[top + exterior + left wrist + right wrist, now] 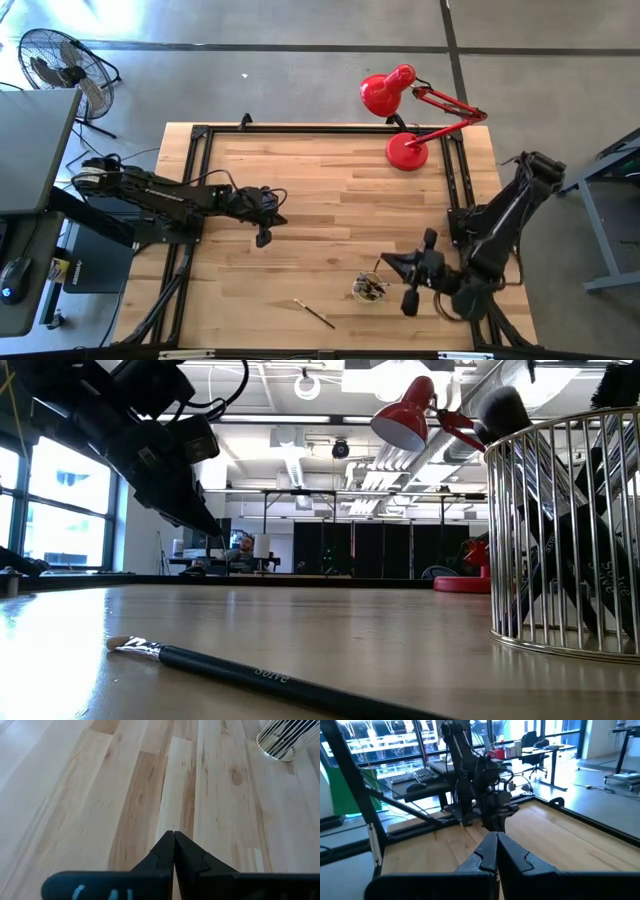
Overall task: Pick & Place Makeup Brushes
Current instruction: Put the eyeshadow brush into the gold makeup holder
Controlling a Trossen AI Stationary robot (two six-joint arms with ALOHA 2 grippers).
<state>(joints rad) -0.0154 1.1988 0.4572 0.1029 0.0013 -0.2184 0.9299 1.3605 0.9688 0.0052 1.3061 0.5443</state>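
Risk: the one loose makeup brush (314,314) is lying flat and thin on the wooden table (300,190), so fingers coming down on it could skid it away or roll it off the near edge (it's already close to it). Right gripper (384,263) is moving in the air, fingers together, empty, just beside the wire cup (369,289) holding the other brushes. Left gripper (281,220) is hovering pinched together, empty, well apart from the brush, which is nearer the right one.
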